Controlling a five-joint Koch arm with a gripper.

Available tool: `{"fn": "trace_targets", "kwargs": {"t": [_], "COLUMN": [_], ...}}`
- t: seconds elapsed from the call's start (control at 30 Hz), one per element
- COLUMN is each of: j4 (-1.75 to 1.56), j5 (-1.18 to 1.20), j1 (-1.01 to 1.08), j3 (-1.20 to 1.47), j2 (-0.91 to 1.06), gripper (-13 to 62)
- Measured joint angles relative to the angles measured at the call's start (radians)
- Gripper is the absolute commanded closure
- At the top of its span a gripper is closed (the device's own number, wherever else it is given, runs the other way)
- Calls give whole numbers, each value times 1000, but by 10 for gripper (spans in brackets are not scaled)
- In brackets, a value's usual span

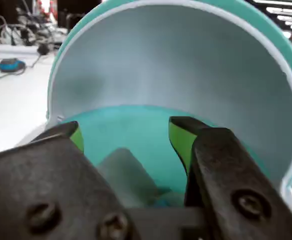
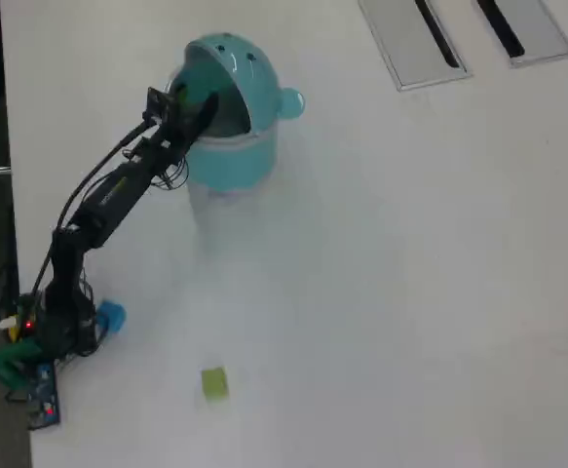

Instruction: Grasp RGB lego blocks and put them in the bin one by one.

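Bin (image 2: 227,156), end effector (image 1: 128,135) parted inside, green block (image 2: 213,382) apart

Teal bin (image 2: 227,156), yellow-green block (image 2: 214,382)

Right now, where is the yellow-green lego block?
In the overhead view the yellow-green block lies alone on the white table near the bottom edge, far below the bin.

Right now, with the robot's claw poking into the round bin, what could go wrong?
The gripper is open inside the bin's mouth, beside the tipped lid. Pulling back carelessly, it might catch the lid or rim and perhaps nudge the bin over.

The yellow-green block lies far off, near the arm's base. The arm must swing right around, so it might miss it or push it away.
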Motion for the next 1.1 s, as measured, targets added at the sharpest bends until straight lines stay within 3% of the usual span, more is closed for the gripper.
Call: {"fn": "trace_targets", "kwargs": {"t": [0.37, 1.1], "j4": [129, 601], "j5": [-6, -66], "j1": [92, 600], "j3": [221, 411], "j2": [394, 698], "gripper": [163, 163]}}
